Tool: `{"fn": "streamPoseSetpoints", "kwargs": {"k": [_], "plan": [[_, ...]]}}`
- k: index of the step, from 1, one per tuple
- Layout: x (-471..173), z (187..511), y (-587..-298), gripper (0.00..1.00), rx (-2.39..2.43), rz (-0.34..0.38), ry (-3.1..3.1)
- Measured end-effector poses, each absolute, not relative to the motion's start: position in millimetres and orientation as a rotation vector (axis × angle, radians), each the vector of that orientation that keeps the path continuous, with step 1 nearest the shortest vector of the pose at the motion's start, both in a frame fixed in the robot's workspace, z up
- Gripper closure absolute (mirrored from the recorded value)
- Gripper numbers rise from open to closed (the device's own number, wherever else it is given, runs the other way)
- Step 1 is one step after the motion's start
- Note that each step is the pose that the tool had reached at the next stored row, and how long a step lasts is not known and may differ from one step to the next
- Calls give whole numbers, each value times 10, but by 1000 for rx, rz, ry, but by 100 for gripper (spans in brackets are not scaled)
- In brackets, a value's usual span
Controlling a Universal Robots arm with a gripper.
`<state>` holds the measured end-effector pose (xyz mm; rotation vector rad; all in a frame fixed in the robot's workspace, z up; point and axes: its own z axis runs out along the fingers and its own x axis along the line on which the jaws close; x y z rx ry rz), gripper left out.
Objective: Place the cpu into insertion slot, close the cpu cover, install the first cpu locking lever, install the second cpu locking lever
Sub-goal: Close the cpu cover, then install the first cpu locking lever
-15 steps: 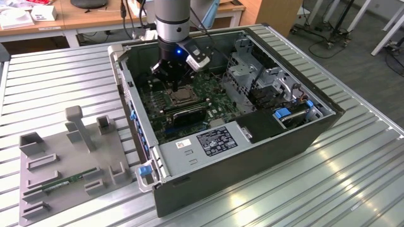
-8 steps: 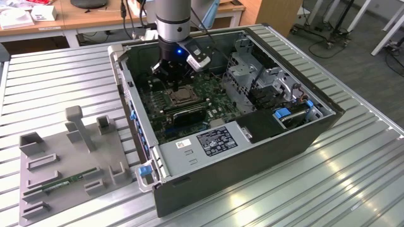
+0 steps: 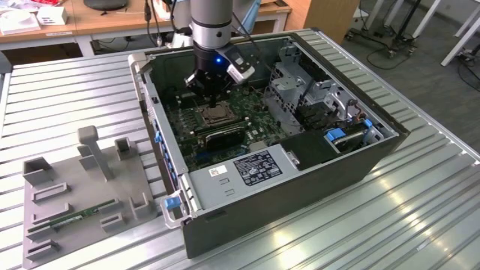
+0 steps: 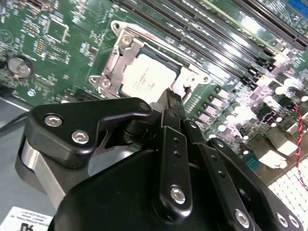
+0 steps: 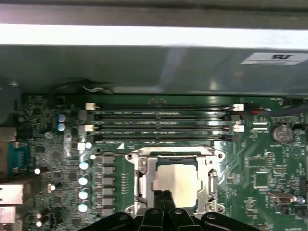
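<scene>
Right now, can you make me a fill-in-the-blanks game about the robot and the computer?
1. The motherboard around the cpu is coloured ___.
2. The cpu's top shows through the ___ opening in the cpu cover.
3. The silvery chip below the gripper is the ___.
4. The grey tray lies on the exterior view's ___ of the computer case.
Missing words: green; square; cpu; left.
</scene>
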<state>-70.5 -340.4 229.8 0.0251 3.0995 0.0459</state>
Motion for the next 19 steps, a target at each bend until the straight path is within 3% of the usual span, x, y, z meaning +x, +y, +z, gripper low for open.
{"fn": "streamPoseSetpoints", "kwargs": {"k": [19], "plan": [[-549, 2298, -3404, 89, 25, 46, 3099]]}}
